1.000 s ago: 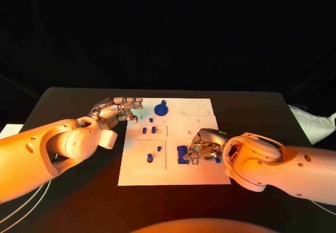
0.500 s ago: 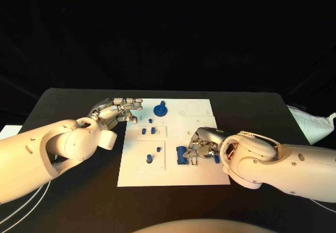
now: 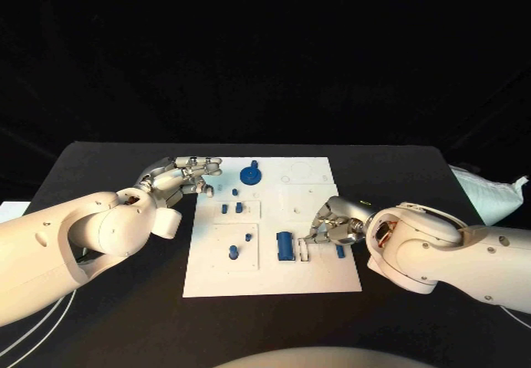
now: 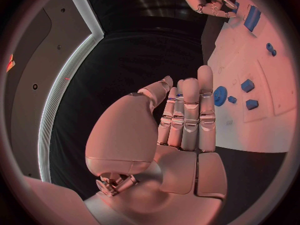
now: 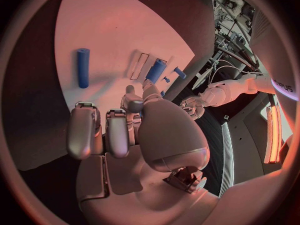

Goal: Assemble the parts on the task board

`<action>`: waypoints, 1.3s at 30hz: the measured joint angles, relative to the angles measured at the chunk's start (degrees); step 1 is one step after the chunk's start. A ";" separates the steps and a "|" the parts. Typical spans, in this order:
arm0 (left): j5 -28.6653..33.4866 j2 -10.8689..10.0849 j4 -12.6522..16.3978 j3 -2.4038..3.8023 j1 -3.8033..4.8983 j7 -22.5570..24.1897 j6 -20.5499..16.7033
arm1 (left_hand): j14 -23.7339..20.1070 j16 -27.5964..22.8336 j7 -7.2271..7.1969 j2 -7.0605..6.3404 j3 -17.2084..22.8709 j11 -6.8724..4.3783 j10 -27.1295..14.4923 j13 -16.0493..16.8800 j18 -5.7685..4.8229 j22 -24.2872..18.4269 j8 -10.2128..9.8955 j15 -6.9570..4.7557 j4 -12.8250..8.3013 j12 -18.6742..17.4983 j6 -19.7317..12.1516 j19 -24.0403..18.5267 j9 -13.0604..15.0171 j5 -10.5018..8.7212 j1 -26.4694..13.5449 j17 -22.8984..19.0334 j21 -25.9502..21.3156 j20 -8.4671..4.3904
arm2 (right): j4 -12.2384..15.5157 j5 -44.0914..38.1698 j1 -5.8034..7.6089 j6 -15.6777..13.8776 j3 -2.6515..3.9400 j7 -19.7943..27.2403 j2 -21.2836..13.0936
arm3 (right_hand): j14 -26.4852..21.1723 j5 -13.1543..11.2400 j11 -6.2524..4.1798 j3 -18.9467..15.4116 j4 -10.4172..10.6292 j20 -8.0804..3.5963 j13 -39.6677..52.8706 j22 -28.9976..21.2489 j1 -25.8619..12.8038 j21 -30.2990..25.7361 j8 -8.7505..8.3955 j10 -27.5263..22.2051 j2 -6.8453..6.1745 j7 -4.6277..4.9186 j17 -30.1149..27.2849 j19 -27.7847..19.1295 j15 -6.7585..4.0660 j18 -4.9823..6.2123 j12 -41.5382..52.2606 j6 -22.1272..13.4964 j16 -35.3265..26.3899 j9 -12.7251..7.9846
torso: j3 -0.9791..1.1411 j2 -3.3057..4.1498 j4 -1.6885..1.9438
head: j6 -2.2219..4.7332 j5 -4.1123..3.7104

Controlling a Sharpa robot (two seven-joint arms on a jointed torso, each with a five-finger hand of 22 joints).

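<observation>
The white task board lies flat mid-table. Small blue parts sit on its left half. A round blue part rests near the far edge, and a blue bar lies near the middle.

Black desk against a dark backdrop

The upper half of the frame is unlit black; a crumpled white bag lies at the desk's right edge.

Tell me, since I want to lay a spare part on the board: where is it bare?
The task board is bare along its near edge, below the long blue block, and at its far right corner beyond the round blue part. It is crowded between the left hand and the right hand.
</observation>
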 measured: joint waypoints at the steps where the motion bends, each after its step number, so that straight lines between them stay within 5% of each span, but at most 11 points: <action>1: 0.00 0.01 -0.01 0.00 0.00 0.00 0.00 | 0.00 0.00 0.00 0.00 0.00 0.00 0.00 0.00 0.00 0.00 0.00 0.00 0.00 0.00 0.00 0.00 0.00 0.00 0.00 0.00 0.00 0.00 | 0.17 0.35 0.33 0.00 0.01 0.29 -0.78 | -0.12 0.03 0.27 -0.14 -0.17 0.08 -0.25 -0.07 0.15 0.00 -0.25 -0.30 -0.15 0.04 0.00 -0.08 0.12 0.00 -0.40 -0.40 0.00 -0.09 | 0.00 0.00 0.00 | 0.02 -0.09; 9: -0.01 0.06 -0.07 0.00 -0.01 0.00 0.01 | 0.00 0.00 0.00 0.00 0.00 0.00 0.00 0.00 0.00 0.00 0.00 0.00 0.00 0.00 0.00 0.00 0.00 0.00 0.00 0.01 0.00 0.00 | -0.06 -1.81 1.59 1.57 -0.07 1.03 -4.56 | -0.20 -0.84 0.30 -0.22 -0.69 0.40 -1.04 0.96 1.04 0.22 -0.53 -1.10 0.01 0.09 0.05 0.24 0.20 -0.01 -1.49 -0.45 0.58 -0.17 | 0.01 0.00 -0.26 | 0.46 -0.96; 21: -0.02 0.23 -0.07 0.00 -0.05 0.03 0.08 | -0.17 0.00 0.00 0.23 0.00 0.00 0.00 0.04 0.01 -0.05 0.00 0.18 0.00 0.00 0.00 0.00 -0.04 0.00 -0.23 0.01 0.00 0.00 | -1.72 -8.54 0.59 6.72 -0.41 -1.23 -4.81 | -0.20 -1.70 0.18 -1.77 0.85 0.71 -2.33 -0.03 -0.06 -0.13 -0.80 -1.20 0.03 -0.19 0.04 -0.07 0.20 0.00 -3.21 0.68 0.06 -0.16 | 0.12 -0.10 -0.59 | 0.76 -2.63; 39: -0.04 0.17 -0.30 0.00 -0.36 0.02 0.22 | -0.17 0.00 0.00 0.23 0.00 0.00 0.00 0.04 0.00 -0.04 0.00 0.18 0.00 0.00 0.00 0.00 -0.04 0.00 -0.23 -0.10 0.00 0.00 | -1.83 -11.57 -0.49 10.36 -0.45 -2.48 -3.36 | -0.20 -1.70 0.18 -3.56 2.65 0.49 -3.86 -0.90 -1.94 -0.77 -0.80 -1.80 -0.34 -0.51 0.02 -0.29 0.20 0.00 -4.98 1.82 -0.72 0.19 | 0.11 -0.03 -0.50 | 0.62 -2.47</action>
